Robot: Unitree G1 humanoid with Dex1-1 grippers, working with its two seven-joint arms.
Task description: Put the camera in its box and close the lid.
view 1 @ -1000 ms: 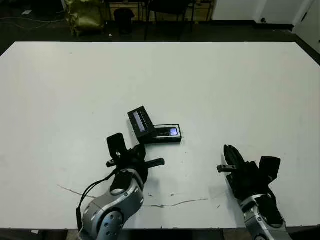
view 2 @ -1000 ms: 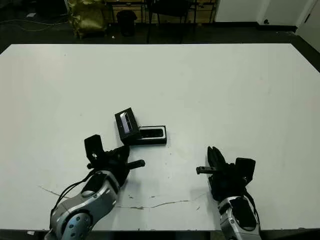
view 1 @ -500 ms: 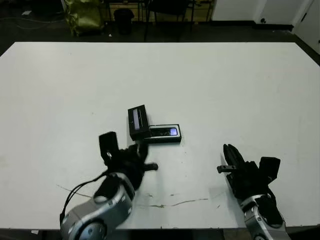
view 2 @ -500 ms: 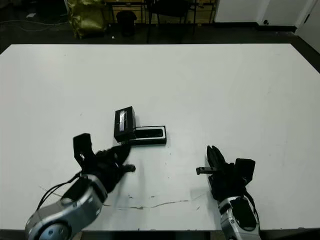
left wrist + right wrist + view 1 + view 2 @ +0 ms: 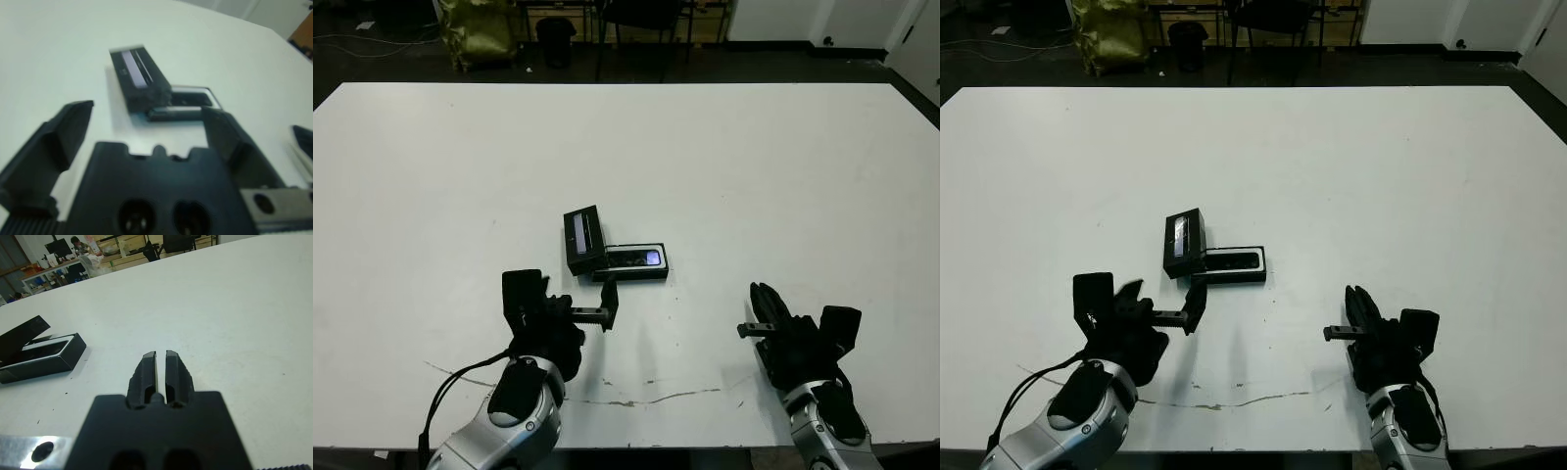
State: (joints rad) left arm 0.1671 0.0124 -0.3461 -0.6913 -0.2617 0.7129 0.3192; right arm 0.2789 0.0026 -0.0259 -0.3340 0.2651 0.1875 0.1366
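The box (image 5: 636, 268) lies a little left of the table's middle, with the camera (image 5: 641, 258) inside it, a bluish patch showing at its right end. The lid (image 5: 584, 238), black with a pale strip, rests askew over the box's left end, leaving most of the camera uncovered. My left gripper (image 5: 566, 299) is open just in front of the box, its fingers (image 5: 227, 139) spread wide and holding nothing. The left wrist view shows the lid (image 5: 139, 78) straight ahead. My right gripper (image 5: 766, 300) is shut and empty at the front right, well apart from the box (image 5: 46, 355).
Thin dark crack marks (image 5: 651, 397) run across the white table (image 5: 754, 166) near its front edge between my arms. A yellow bag (image 5: 478, 34) and chair legs stand on the floor beyond the far edge.
The lid swung from a slanted pose to lie straighter over the box's left end. My left gripper drew back from it, turned and now shows its fingers spread. The right arm stayed still.
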